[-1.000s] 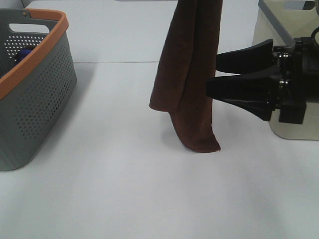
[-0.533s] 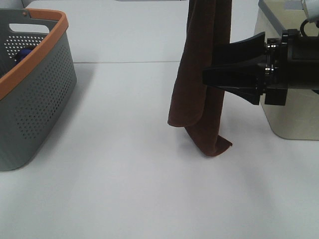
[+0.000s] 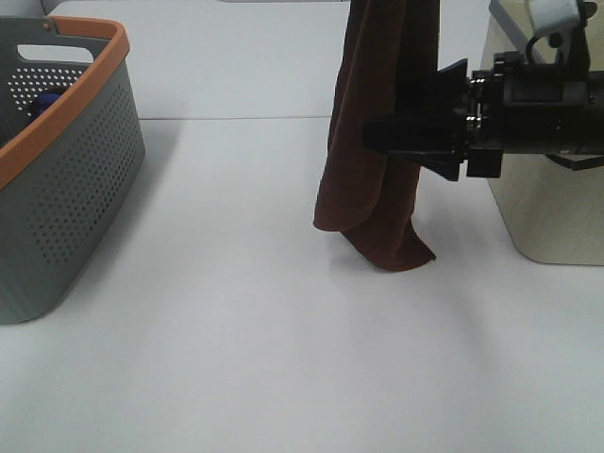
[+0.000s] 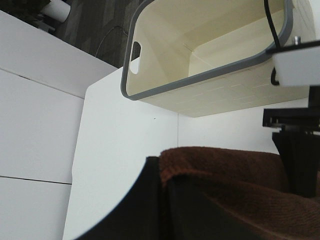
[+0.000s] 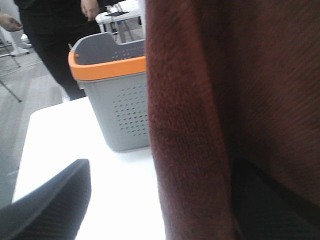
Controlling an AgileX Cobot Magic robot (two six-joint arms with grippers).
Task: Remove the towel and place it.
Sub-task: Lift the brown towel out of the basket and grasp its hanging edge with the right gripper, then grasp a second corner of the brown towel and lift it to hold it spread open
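towel [image 3: 377,142]: lifted, hanging just beside cream bin [image 3: 547,217], tip near surface [image 3: 236,359]. seemingly pinched from above by left end effector [image 4: 162,200], straddled by spread-apart right end effector [image 3: 387,135]. placing not yet done.

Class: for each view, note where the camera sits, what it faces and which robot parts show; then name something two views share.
Exterior high: above, off the arms, looking down on the table, the hanging towel and the right gripper.
Left wrist: high up, looking down past the left gripper and the towel to the cream bin.
Right wrist: low, facing sideways; its fingers flank the towel, grey basket behind.
Shared: exterior and right wrist both show the basket; all show the towel.
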